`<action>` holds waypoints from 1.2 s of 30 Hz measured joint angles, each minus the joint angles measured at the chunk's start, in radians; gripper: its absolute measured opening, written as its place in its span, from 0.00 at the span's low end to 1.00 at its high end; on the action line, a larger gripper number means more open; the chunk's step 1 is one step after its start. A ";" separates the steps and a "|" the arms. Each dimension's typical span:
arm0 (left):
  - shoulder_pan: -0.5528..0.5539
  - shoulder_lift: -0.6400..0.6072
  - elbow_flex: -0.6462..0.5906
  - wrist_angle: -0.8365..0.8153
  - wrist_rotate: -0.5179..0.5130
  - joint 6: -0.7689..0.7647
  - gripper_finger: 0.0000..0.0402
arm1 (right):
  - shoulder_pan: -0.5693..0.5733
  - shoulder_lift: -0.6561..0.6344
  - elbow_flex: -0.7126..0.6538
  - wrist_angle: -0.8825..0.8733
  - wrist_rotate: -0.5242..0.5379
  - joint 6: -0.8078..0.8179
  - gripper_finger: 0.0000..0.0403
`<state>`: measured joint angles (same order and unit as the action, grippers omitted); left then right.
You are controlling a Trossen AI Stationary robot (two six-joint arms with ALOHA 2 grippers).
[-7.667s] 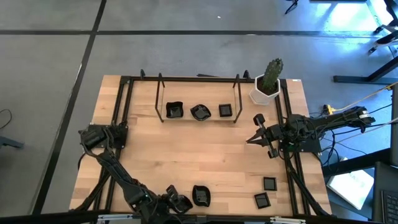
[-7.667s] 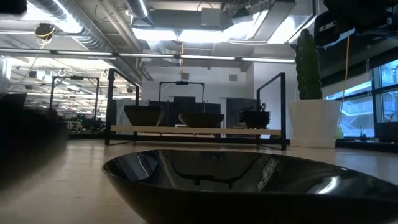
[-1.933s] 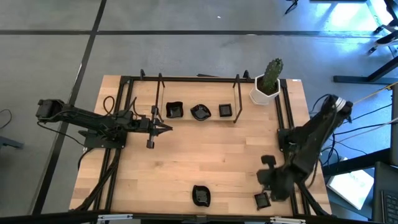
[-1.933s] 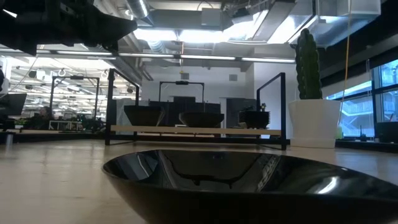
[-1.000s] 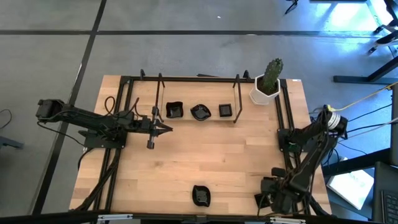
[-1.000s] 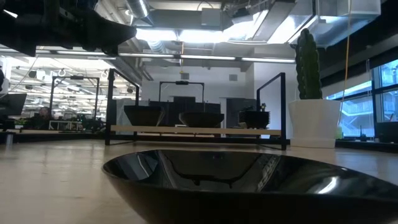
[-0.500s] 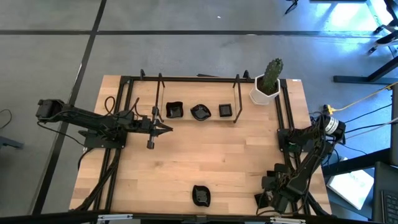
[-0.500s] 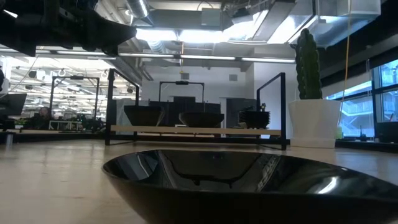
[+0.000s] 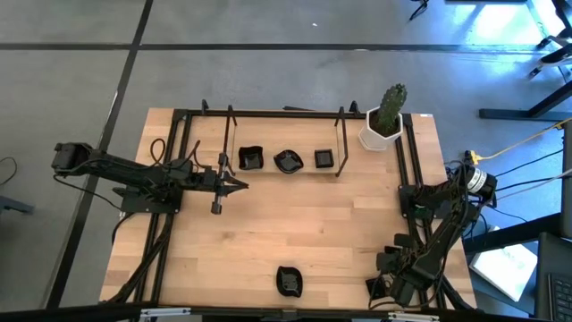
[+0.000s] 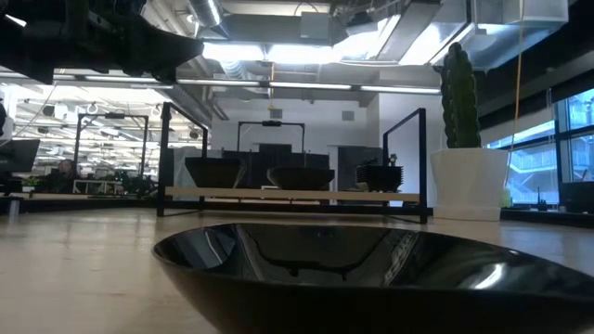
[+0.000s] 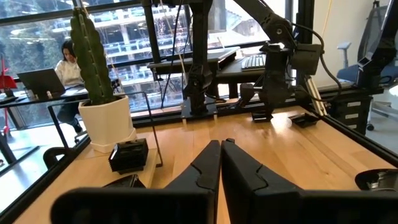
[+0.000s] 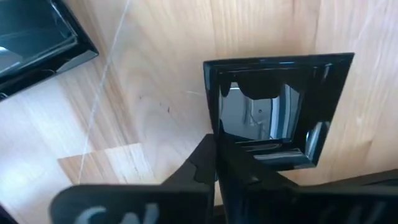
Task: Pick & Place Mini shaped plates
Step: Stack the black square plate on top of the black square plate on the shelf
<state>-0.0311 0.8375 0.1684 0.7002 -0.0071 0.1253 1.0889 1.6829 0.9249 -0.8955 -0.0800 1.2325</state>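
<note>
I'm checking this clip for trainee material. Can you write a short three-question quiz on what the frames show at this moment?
1. True or false: the left gripper is shut and holds nothing.
2. How many black plates or stacks of plates sit on the raised rack at the table's far side? A) two B) three C) five
3. Fill in: the right gripper has closed on the rim of a small ____ plate near the table's front right corner.

Key
1. True; its fingers meet in the left wrist view, with nothing between them.
2. B; a wavy-edged plate, a rounded plate and a stack of small square plates.
3. square.
</note>
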 joint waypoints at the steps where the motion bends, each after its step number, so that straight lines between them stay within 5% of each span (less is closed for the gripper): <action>1: 0.000 0.000 0.000 0.000 0.000 0.000 0.03 | 0.000 0.000 0.000 0.000 0.000 -0.004 0.03; 7: 0.000 0.000 0.000 0.000 0.000 0.000 0.02 | 0.000 0.000 0.014 -0.040 0.026 -0.017 0.04; 19: 0.000 0.000 0.000 -0.001 0.000 0.004 0.03 | -0.073 0.000 0.298 -0.399 0.327 -0.177 0.01; 29: 0.000 0.000 0.000 -0.002 0.000 0.018 0.02 | -0.378 -0.001 0.543 -0.520 0.623 -0.450 0.01; 36: 0.000 0.000 0.000 -0.002 0.000 0.019 0.03 | -0.628 -0.001 0.622 -0.471 0.640 -0.797 0.01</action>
<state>-0.0308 0.8374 0.1684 0.6979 -0.0072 0.1441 0.4613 1.6819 1.5465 -1.3667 0.5604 0.4356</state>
